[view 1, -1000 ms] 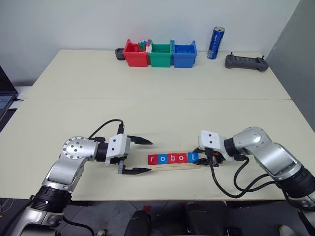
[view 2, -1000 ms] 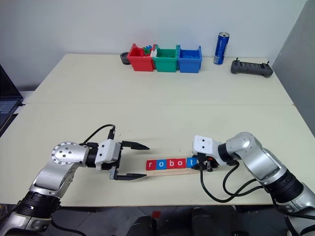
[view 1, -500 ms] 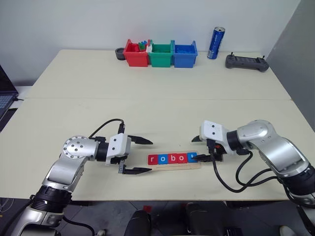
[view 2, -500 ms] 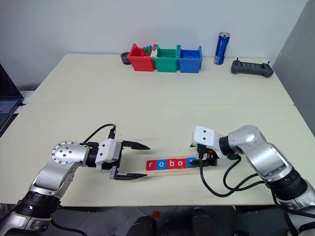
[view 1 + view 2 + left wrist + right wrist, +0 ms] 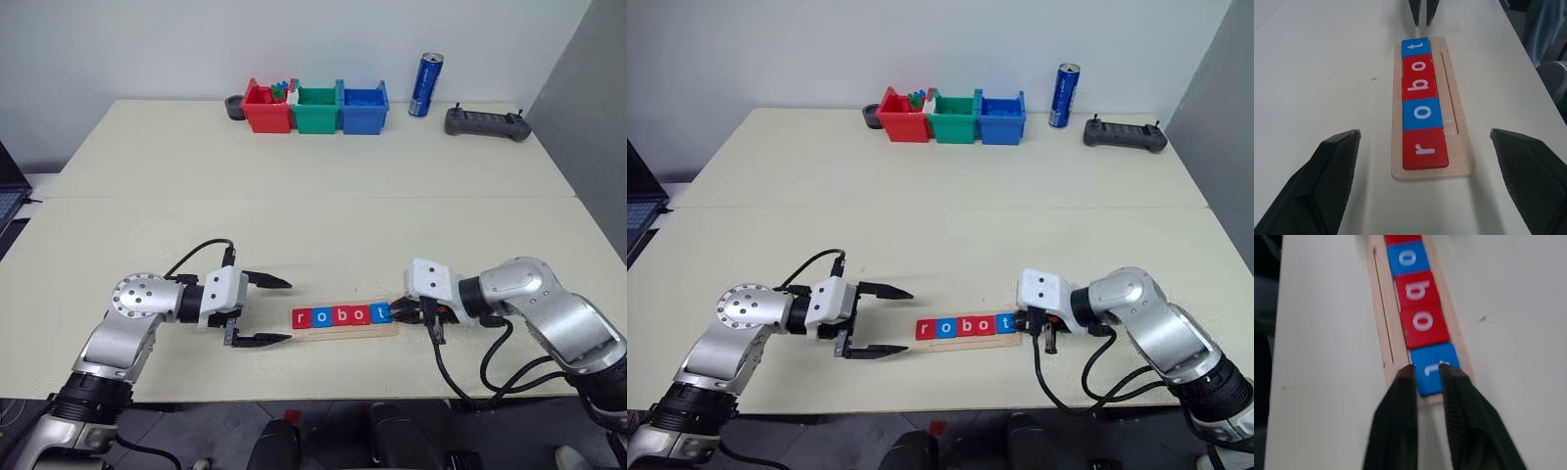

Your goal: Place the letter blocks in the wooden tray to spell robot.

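Bare table [image 5: 323, 225] is lying open behind the wooden tray [image 5: 345, 330]. The left gripper [image 5: 271, 310] and right gripper [image 5: 404, 310] are blocking its two ends, the right seemingly just clear of the letter blocks [image 5: 342, 315].

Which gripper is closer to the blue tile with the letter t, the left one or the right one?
The right. The right gripper is just past the blue t tile at that end of the wooden tray. The left gripper is beyond the opposite end, near the red r tile.
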### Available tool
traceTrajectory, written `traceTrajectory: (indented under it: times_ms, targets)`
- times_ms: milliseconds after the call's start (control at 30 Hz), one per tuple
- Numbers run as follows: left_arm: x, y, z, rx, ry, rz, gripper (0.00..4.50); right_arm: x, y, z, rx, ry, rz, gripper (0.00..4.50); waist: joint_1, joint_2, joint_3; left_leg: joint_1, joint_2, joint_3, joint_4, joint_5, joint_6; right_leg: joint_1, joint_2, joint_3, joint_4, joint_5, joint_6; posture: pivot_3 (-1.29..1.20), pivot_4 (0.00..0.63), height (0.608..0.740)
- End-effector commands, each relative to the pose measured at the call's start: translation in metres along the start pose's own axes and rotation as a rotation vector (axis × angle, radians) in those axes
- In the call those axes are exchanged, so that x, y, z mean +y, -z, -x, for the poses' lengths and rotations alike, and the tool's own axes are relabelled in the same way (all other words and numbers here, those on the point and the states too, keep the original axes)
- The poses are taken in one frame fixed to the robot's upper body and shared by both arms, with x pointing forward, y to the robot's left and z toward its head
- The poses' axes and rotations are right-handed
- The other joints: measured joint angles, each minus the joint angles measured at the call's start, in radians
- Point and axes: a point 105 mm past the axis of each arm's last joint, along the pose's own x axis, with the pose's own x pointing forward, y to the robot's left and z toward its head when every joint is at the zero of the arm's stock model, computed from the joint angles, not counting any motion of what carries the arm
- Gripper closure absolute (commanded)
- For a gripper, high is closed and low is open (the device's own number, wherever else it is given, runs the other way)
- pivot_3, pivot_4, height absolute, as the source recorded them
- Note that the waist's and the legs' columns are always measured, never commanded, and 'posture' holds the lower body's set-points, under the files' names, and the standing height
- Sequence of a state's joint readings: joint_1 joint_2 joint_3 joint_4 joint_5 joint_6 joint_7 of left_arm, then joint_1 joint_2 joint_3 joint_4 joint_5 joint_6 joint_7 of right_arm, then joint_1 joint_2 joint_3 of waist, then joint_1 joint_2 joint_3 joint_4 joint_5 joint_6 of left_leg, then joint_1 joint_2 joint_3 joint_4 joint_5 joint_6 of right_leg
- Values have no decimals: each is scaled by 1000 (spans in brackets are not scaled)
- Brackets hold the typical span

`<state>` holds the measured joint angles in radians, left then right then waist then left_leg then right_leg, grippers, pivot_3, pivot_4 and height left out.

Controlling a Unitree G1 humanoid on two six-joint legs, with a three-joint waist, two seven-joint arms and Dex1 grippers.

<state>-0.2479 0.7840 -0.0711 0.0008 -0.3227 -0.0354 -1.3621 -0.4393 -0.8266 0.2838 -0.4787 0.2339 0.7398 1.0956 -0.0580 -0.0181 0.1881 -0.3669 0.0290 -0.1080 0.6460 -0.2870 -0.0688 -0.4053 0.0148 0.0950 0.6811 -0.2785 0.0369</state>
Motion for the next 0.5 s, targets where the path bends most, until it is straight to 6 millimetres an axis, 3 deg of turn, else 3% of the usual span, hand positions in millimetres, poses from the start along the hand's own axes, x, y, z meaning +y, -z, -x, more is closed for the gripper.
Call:
traceTrajectory:
  times_ms: [33, 267, 500]
  targets:
    - [1, -14, 8, -23, -36, -6, 0, 3, -13, 18, -59, 32, 17, 2478, 1, 0, 0, 0, 0, 0, 0, 0, 0, 0, 0, 0, 0, 0, 0, 0, 150, 740]
    - [-2, -26, 8, -2, -68, 16, 0, 9, -20, 34, -111, 16, 19, 26, 2, 0, 0, 0, 0, 0, 0, 0, 0, 0, 0, 0, 0, 0, 0, 0, 150, 740]
    - [0, -31, 8, 9, -83, 12, 0, 4, -13, 42, -85, 21, 64, 26, 2, 0, 0, 0, 0, 1, 0, 0, 0, 0, 0, 0, 0, 0, 0, 0, 150, 740]
